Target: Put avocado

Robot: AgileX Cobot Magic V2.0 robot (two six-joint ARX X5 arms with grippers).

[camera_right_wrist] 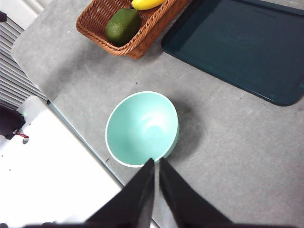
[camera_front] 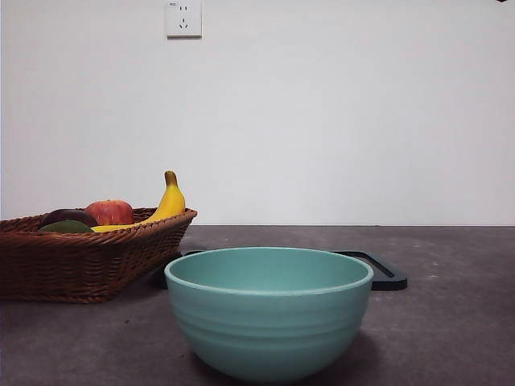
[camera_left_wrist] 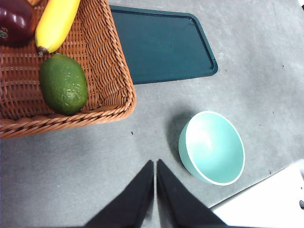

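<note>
I haven't started: the dull dark-green oval avocado (camera_left_wrist: 63, 84) lies in the brown wicker basket (camera_left_wrist: 114, 76). Both grippers, left (camera_left_wrist: 155, 164) and right (camera_right_wrist: 156, 162), hang closed and empty; next I'd reach the left one to the avocado.

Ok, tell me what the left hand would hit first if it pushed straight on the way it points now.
Probably bare gray tabletop. The left hand, jaws shut, points at the gap between the wicker basket and the teal bowl; further along lies the dark tray. Depth is unclear.
</note>
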